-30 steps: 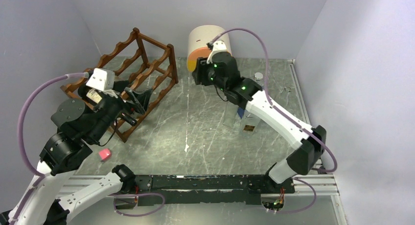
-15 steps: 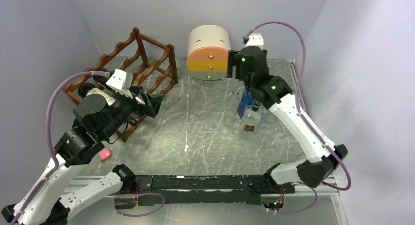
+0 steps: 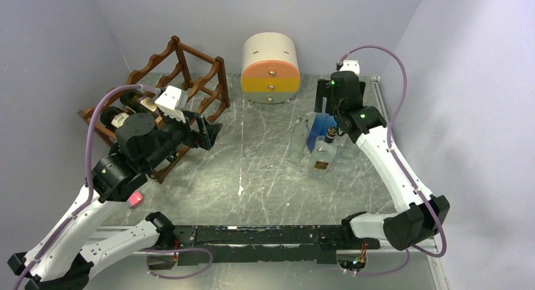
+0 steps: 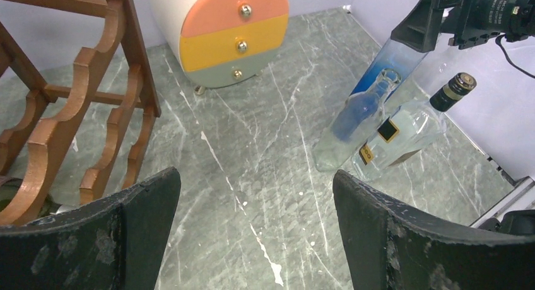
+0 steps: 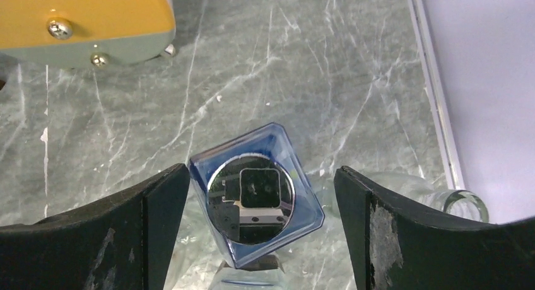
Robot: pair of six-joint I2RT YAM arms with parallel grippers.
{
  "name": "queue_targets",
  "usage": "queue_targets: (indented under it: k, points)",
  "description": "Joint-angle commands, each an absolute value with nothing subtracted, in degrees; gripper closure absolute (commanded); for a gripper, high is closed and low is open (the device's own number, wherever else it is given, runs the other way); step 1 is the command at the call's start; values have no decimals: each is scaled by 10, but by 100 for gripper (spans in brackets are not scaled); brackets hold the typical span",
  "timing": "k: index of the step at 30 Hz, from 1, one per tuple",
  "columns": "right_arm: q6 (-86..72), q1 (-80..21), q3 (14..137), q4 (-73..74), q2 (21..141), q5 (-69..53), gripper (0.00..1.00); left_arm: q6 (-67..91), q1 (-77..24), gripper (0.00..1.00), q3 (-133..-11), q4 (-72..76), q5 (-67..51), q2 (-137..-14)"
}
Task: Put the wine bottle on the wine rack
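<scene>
The table (image 3: 252, 167) is grey marbled stone, with pale lilac walls (image 3: 353, 19) around it. The wine bottle (image 3: 134, 101) lies in the wine rack (image 3: 189, 69), far left. The left gripper (image 4: 252, 183) and right gripper (image 5: 262, 176) are both spread, holding nothing.

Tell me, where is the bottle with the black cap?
In the overhead view, the black-capped bottle sits on the right side of the table, close beside a blue bottle, just nearer the camera.
</scene>
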State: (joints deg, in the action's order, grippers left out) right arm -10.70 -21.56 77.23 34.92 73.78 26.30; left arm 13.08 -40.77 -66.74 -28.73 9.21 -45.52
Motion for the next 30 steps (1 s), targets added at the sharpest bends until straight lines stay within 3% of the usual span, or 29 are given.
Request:
queue_targets:
  k: [1,10,13,20,30]
  points:
    - [-112,-188,746,335,729,219,11,138,-411,6,-665,-266,69,-460]
    - [-105,-170,713,325,718,153,16,137,-411,6,-654,-250,61,-469]
    - [-101,-170,724,331,724,155,26,145,-411,6,-648,-244,54,-468]
    - [-93,-170,758,323,742,123,69,152,-411,6,-638,-233,49,-468]
    - [-104,-171,824,246,778,55,84,160,-411,6,-616,-215,46,-479]
